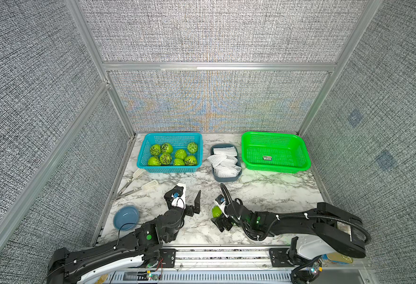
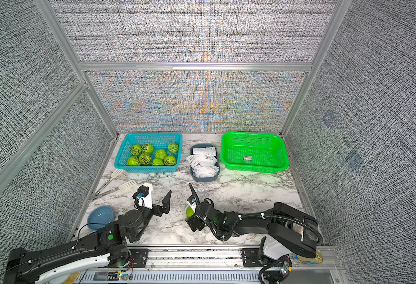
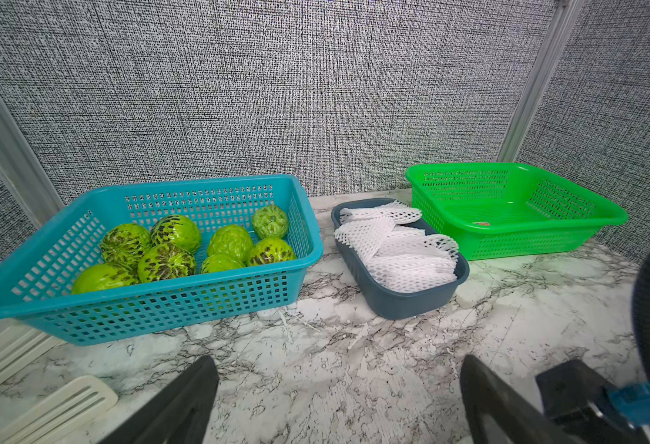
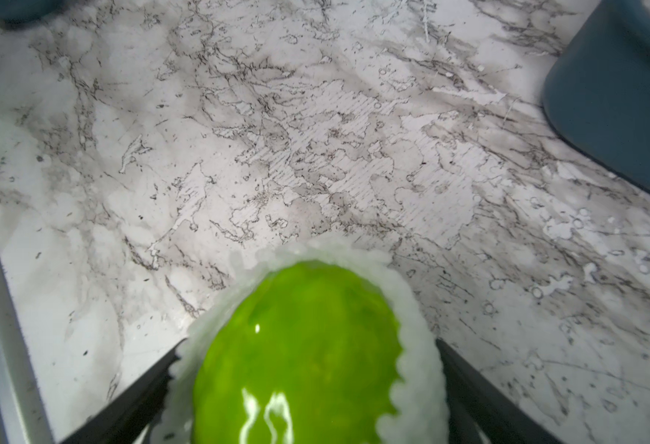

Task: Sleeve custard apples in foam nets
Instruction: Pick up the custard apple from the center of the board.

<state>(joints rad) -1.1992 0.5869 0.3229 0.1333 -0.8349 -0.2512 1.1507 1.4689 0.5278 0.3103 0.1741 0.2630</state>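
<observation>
**Right gripper starting to close on sleeved custard apple; left gripper empty, jaws apart.**

The right gripper (image 4: 310, 348) has one jaw on each side of the sleeved custard apple (image 4: 296, 376), not yet closed on the foam net (image 4: 417, 346) that wraps it; the fruit's front end shows bare through the net's mouth. In both top views this fruit is over the front-centre of the bench (image 1: 263, 191); contact with the bench cannot be told. The left gripper (image 3: 337, 371) is beside it, jaws wide, holding nothing. Eight bare custard apples (image 1: 165, 158) lie in the blue basket (image 1: 170, 169) at the rear. The spare foam nets (image 1: 224, 162) are piled in the grey tray (image 1: 226, 179), between the blue basket and the green basket (image 1: 276, 167).
</observation>
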